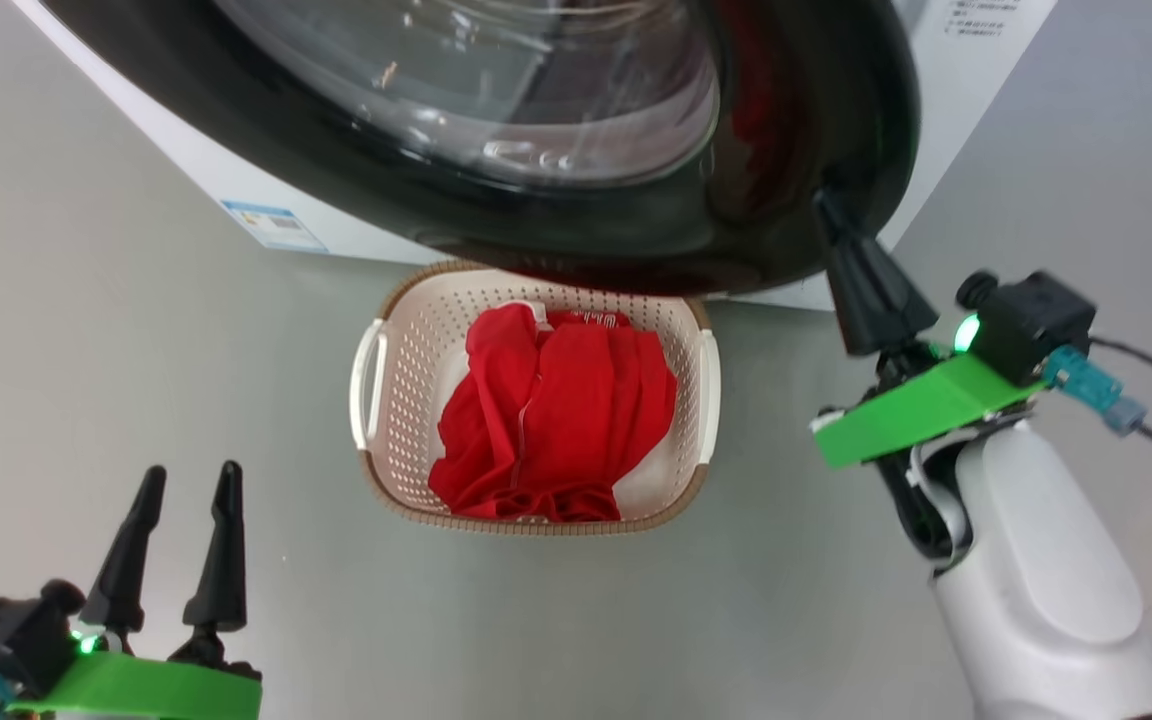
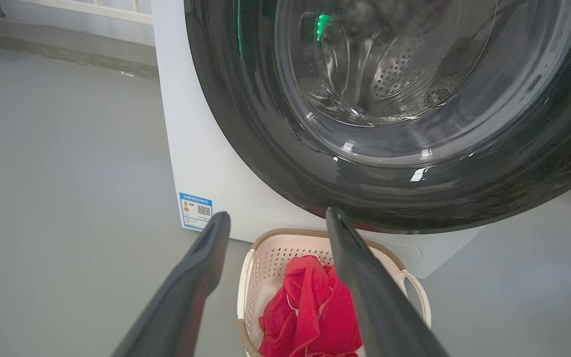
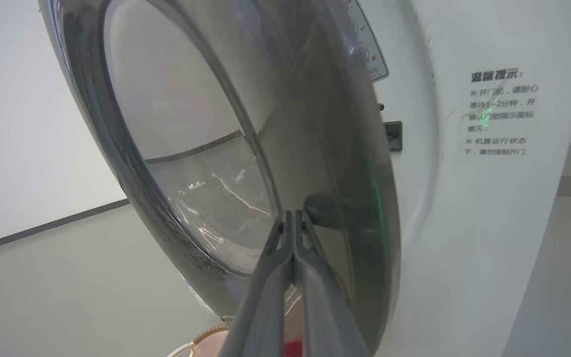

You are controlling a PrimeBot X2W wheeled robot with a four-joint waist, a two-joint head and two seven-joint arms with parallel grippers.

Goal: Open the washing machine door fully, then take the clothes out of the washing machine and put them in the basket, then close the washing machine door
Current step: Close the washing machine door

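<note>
My right gripper (image 1: pixel 826 205), fingers pressed together, sits against the right rim of the washing machine door (image 1: pixel 636 230). My left gripper (image 1: pixel 192 470) hangs spread apart, near left. The red clothes (image 1: pixel 546 410) lie in the basket (image 1: pixel 406 330).

On the white front of the washing machine (image 3: pixel 484 238), right of the washing machine door (image 3: pixel 345 163) in the right wrist view, a notice (image 3: pixel 501 116) headed 温馨提示 reads 开门前,请耐心等待1-2分钟 and 机器运行状态下,请勿强制开门; its middle line is washed out by glare. A sticker (image 3: pixel 372 59) by the door's upper edge shows a red cross, its print unreadable. Below-left of the door, a blue label (image 2: pixel 196 211) bears a QR code, its text too small to read.
</note>
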